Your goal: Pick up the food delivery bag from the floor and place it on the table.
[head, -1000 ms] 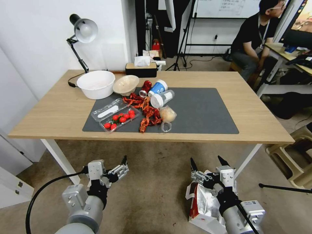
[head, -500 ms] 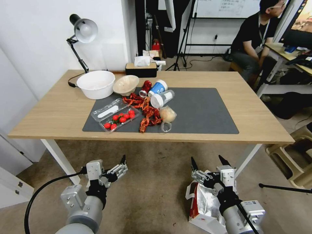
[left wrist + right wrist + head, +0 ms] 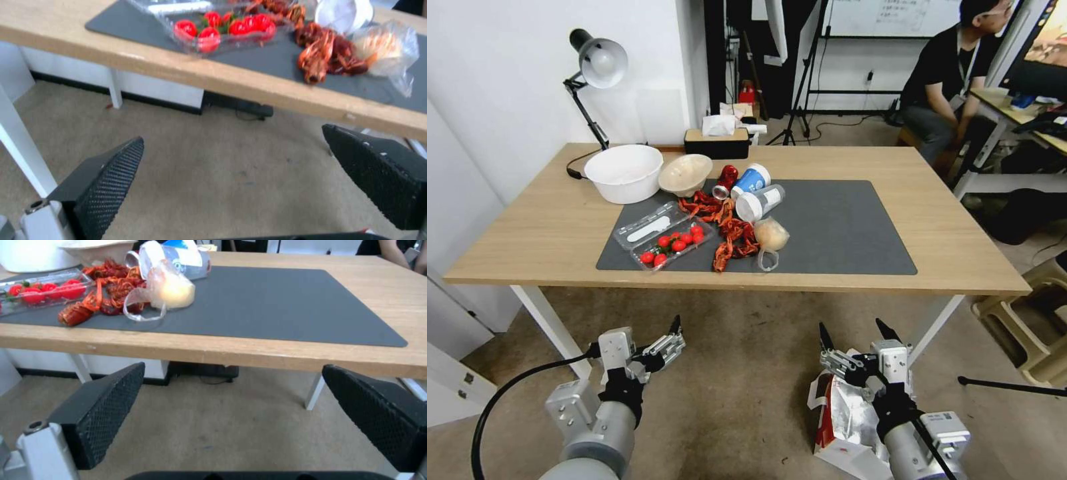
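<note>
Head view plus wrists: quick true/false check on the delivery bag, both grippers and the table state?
1. The food delivery bag is on the floor, under the right gripper. True.
2. The right gripper is shut on the bag. False: its fingers are open, holding nothing.
3. The left gripper is open over bare floor. True.
4. The bag sits on the table. False: it is on the floor.
5. The cherry tomatoes lie on the dark grey mat. True.
</note>
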You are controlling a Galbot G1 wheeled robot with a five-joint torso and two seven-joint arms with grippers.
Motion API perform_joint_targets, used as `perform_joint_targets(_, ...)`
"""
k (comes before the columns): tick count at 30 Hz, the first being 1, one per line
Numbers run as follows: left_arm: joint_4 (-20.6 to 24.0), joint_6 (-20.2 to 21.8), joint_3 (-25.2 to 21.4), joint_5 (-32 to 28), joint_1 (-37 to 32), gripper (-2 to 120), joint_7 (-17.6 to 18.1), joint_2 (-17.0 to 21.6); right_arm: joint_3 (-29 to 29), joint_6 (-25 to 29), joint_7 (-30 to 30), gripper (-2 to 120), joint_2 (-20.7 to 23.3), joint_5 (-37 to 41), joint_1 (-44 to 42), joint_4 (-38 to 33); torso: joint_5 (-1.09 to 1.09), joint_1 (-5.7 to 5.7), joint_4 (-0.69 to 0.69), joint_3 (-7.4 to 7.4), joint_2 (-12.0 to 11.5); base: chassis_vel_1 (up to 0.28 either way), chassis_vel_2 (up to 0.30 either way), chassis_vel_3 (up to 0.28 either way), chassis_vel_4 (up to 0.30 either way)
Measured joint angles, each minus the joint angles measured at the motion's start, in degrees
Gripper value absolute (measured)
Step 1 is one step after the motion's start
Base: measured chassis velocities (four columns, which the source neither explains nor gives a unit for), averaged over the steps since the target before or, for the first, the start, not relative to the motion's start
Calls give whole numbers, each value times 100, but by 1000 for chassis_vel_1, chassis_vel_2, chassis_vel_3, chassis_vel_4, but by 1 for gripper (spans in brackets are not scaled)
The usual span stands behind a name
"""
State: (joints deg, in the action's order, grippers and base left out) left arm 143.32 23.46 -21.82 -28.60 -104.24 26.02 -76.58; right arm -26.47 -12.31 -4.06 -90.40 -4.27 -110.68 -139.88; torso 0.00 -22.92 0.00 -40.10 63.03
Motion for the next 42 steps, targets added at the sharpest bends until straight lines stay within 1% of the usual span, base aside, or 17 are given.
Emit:
perform_joint_targets(4,-1,102,-19,-69,10,100,51,8,12,4,1,100,-11,-11,0,10,0,8,0,12,-24,0,0,0,0)
perform_joint_targets(7,-2,123,-30,-87,23,100,70,15,24,6,1,100,-24,-26,0,20,0,52,0,64,-120,0,0,0,0)
perform_joint_targets(8,-2,123,-30,-87,23,100,70,15,24,6,1,100,-24,-26,0,20,0,52,0,64,-120,0,0,0,0)
perform_joint_targets(10,-5,123,-32,-88,43,100,72,22,23,6,3,100,-30,-29,2,22,0,114,0,141,-257,0,0,0,0)
perform_joint_targets(11,-5,123,-32,-88,43,100,72,22,23,6,3,100,-30,-29,2,22,0,114,0,141,-257,0,0,0,0)
perform_joint_targets(13,-6,118,-37,-80,57,100,72,27,18,6,4,100,-29,-30,4,28,0,159,0,198,-359,0,0,0,0)
perform_joint_targets(14,-6,118,-37,-80,57,100,72,27,18,6,4,100,-29,-30,4,28,0,159,0,198,-359,0,0,0,0)
perform_joint_targets(17,-8,103,-52,-43,64,100,70,42,21,5,5,100,-35,-39,11,57,0,241,0,305,-549,0,0,0,0)
perform_joint_targets(18,-8,103,-52,-43,64,100,70,42,21,5,5,100,-35,-39,11,57,0,241,0,305,-549,0,0,0,0)
perform_joint_targets(21,-8,89,-58,-27,72,100,69,44,24,-5,15,100,-36,-51,23,89,0,293,0,373,-668,0,0,0,0)
perform_joint_targets(22,-8,89,-58,-27,72,100,69,44,24,-5,15,100,-36,-51,23,89,0,293,0,373,-668,0,0,0,0)
perform_joint_targets(29,-8,44,-72,3,80,100,52,29,21,-23,13,100,-20,-52,34,115,0,399,0,496,-896,0,0,0,0)
perform_joint_targets(30,-8,44,-72,3,80,100,52,29,21,-23,13,100,-20,-52,34,115,0,399,0,496,-896,0,0,0,0)
perform_joint_targets(33,-8,24,-59,38,81,100,38,9,21,-26,11,100,-18,-49,36,129,0,445,0,567,-1013,0,0,0,0)
perform_joint_targets(34,-8,24,-59,38,81,100,38,9,21,-26,11,100,-18,-49,36,129,0,445,0,567,-1013,0,0,0,0)
perform_joint_targets(42,-8,7,-81,70,121,100,27,-6,24,-23,23,100,-11,-15,46,152,0,538,0,690,-1230,0,0,0,0)
